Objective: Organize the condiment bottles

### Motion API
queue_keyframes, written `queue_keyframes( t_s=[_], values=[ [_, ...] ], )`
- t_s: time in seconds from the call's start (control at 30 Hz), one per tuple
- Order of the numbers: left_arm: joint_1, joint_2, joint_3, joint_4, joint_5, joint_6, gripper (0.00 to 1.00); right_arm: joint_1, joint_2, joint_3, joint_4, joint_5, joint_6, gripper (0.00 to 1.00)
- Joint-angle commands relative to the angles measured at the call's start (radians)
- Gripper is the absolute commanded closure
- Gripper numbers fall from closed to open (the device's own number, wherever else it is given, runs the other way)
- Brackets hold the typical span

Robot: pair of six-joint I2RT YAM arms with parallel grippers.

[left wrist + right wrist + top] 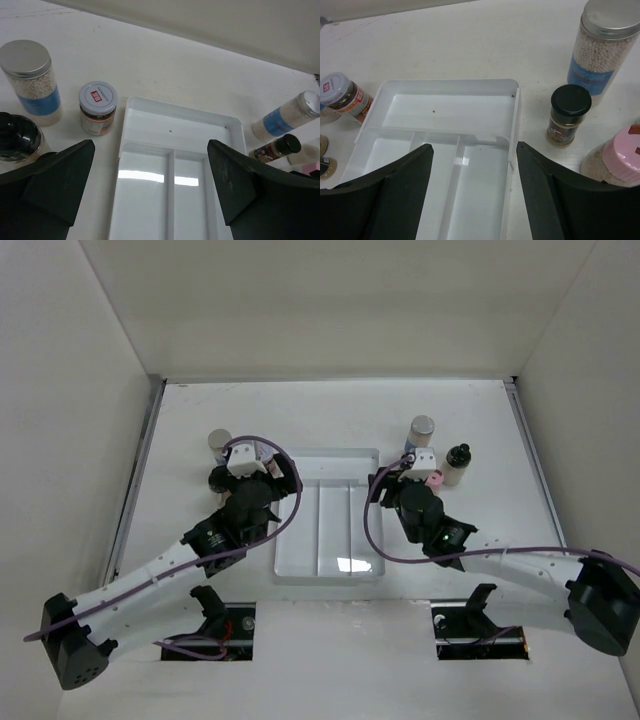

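Observation:
A white three-compartment tray (325, 570) lies empty in the middle. Left of it stand a tall grey-capped, blue-labelled jar (32, 80), a small jar with a red-marked lid (98, 107) and a black-capped jar (17, 137). Right of it stand a tall grey-capped, blue-labelled jar (600, 47), a small black-capped bottle (568, 115) and a pink-capped jar (620, 160). My left gripper (150, 170) is open and empty above the tray's left part. My right gripper (474, 165) is open and empty above the tray's right edge.
White walls close in the table on the left, back and right. The tray's raised rim (450, 85) lies between the two bottle groups. Both arms (150, 580) reach in from the near edge, with purple cables looping beside the tray.

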State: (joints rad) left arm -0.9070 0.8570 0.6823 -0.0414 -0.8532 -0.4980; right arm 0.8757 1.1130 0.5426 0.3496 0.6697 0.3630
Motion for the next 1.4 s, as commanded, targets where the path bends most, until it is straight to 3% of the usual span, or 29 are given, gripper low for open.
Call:
queue_keyframes(
  t_s=[0.0,0.13,0.23,0.33,0.43,0.47,0.5,0.53,0.57,0.63,0.73,0.8,0.9,1.13,1.37],
  values=[
    [0.047,0.008,0.051,-0.006,0.011,0.021,0.0,-0.002,0.025,0.013,0.074,-0.001,-0.007,0.25],
    [0.183,0.08,0.104,0.032,0.022,0.085,0.0,-0.004,0.045,0.011,0.083,-0.007,0.007,0.27],
    [0.274,0.143,0.16,0.031,0.031,0.102,0.0,-0.004,0.056,0.014,0.08,-0.009,-0.004,0.34],
    [0.358,0.203,0.232,0.02,0.077,0.11,0.0,-0.004,0.048,0.011,0.08,-0.009,-0.004,0.6],
    [0.424,0.25,0.276,0.021,0.164,0.107,0.01,-0.004,0.05,0.016,0.066,-0.013,-0.007,0.76],
    [0.455,0.273,0.289,0.024,0.198,0.102,0.15,-0.001,0.05,0.02,0.057,-0.015,-0.01,0.78],
    [0.487,0.296,0.304,0.017,0.218,0.093,0.39,0.001,0.048,0.025,0.049,-0.013,-0.01,0.78],
    [0.515,0.321,0.321,0.005,0.232,0.081,0.52,0.001,0.045,0.025,0.048,-0.009,-0.01,0.77],
    [0.536,0.342,0.339,-0.021,0.241,0.072,0.53,0.001,0.044,0.022,0.055,-0.004,-0.01,0.74],
    [0.572,0.387,0.374,-0.073,0.247,0.059,0.45,0.001,0.05,0.02,0.066,-0.002,-0.01,0.63],
    [0.612,0.444,0.404,-0.097,0.25,0.053,0.21,0.001,0.065,0.022,0.069,-0.004,-0.018,0.5],
    [0.63,0.479,0.422,-0.109,0.253,0.053,0.13,0.001,0.07,0.019,0.075,-0.005,-0.013,0.41],
    [0.65,0.52,0.431,-0.126,0.258,0.05,0.09,0.001,0.09,0.025,0.078,-0.012,-0.019,0.32],
    [0.667,0.567,0.41,-0.135,0.255,0.026,0.1,0.002,0.108,0.033,0.077,-0.013,-0.027,0.28],
    [0.691,0.577,0.385,-0.12,0.217,-0.001,0.18,0.002,0.111,0.033,0.074,-0.015,-0.03,0.28]
  ],
)
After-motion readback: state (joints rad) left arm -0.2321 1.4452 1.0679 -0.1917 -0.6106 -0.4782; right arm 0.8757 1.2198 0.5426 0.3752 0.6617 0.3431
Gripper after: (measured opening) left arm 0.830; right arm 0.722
